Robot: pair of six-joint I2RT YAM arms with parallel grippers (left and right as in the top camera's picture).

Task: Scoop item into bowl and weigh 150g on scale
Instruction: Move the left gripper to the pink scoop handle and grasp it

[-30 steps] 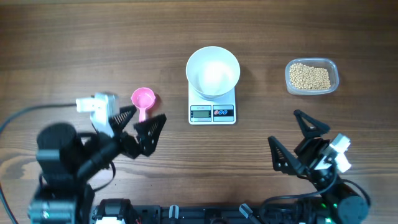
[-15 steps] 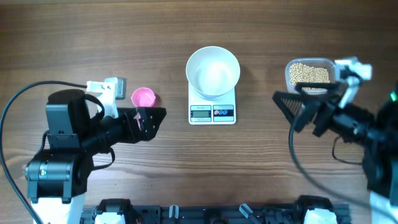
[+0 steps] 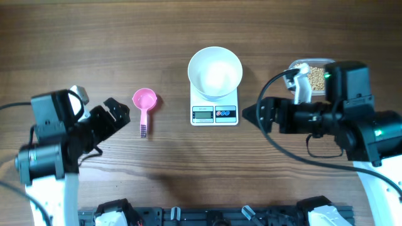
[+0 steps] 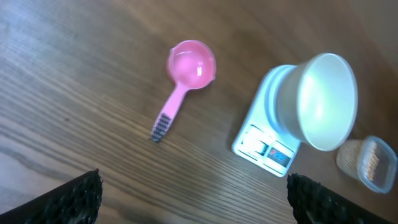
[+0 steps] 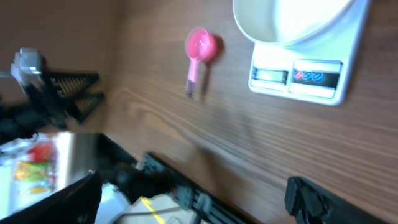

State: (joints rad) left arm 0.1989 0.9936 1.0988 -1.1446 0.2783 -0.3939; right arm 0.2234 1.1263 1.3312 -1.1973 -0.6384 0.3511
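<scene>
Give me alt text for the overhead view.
An empty white bowl sits on a scale mid-table, pink scoop to its left, beans in a clear tub to its right. The left hand and right hand are open and empty.

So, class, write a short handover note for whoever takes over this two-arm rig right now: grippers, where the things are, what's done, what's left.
Left gripper: open, empty, near the handle of the pink scoop, which lies on the table left of the scale.
Right gripper: open, empty, just right of the scale.
Bowl: on the scale, empty.
Beans: in the clear tub at far right, partly covered in the overhead view.
Done: nothing scooped.
Left: pick up scoop, move beans into bowl, reach target weight.
</scene>
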